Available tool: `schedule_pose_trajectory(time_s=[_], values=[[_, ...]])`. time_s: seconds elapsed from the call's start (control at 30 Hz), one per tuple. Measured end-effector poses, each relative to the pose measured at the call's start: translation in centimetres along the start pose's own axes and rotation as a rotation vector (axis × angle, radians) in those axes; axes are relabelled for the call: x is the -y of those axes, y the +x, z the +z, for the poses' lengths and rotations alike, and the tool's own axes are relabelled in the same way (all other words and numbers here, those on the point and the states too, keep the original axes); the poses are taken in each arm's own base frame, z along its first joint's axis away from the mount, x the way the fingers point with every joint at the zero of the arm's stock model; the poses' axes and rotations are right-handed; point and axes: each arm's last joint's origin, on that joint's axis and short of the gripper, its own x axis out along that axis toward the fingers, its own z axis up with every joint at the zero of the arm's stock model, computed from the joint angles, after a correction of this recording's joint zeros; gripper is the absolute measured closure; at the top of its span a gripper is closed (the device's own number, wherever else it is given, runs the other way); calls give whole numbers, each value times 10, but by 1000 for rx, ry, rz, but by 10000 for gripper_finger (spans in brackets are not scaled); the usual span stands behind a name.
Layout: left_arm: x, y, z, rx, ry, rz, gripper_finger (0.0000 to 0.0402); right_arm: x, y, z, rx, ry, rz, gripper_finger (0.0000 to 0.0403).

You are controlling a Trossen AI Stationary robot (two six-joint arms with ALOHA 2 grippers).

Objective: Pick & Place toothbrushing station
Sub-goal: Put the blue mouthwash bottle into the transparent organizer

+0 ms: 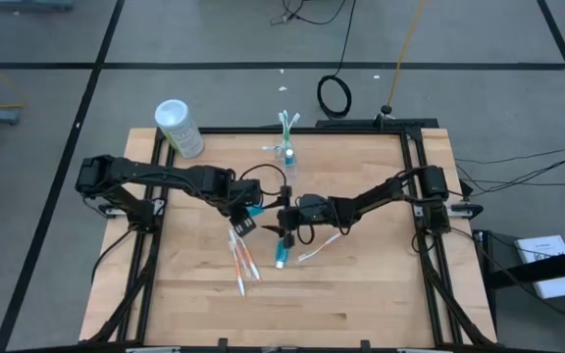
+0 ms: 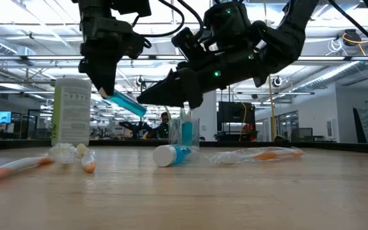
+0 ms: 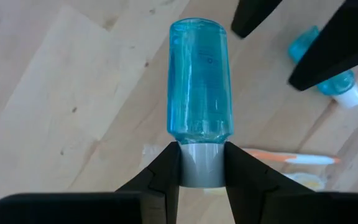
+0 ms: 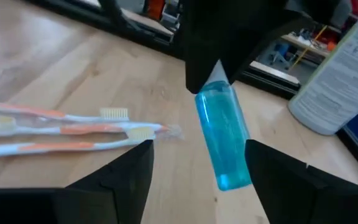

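My left gripper (image 1: pixel 246 218) hangs over the middle of the table, shut on a blue toothpaste tube (image 3: pixel 199 81). My right gripper (image 4: pixel 197 152) reaches in level from the right, open. Its fingers stand on either side of the tube's free end (image 4: pixel 232 177) without touching it. A second blue tube (image 1: pixel 281 257) lies on its side on the table below. Orange-accented toothbrushes (image 1: pixel 241 260) lie flat near it, and one more (image 1: pixel 320 247) to the right. The clear cup (image 1: pixel 288 152) stands farther back with green toothbrushes upright in it. My left gripper pinches the tube's grey cap (image 3: pixel 202 168) between its two fingers (image 3: pixel 166 171), which come steeply from above. The tube reaches out past the fingertips and is lifted clear of the table. It slants down toward the right gripper (image 2: pixel 125 102).
A tall white canister with green print (image 1: pixel 179 127) stands at the table's far left corner. Black frame rails (image 1: pixel 410 167) run along the table's sides. Bare wood (image 1: pixel 361 304) lies toward the near edge.
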Motion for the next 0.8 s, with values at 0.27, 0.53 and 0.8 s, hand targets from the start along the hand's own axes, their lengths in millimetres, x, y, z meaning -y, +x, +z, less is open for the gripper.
schedule_pose_trajectory(time_s=[0.27,0.53,0.8], values=[[10,-2,14,124,40,-146,303,3,0,-3,-79,-88,-140,178],[12,-3,15,143,56,-158,300,4,-1,-4,-110,-100,-196,226],[12,-3,16,152,63,-153,284,3,-1,-6,-129,-114,-187,308]])
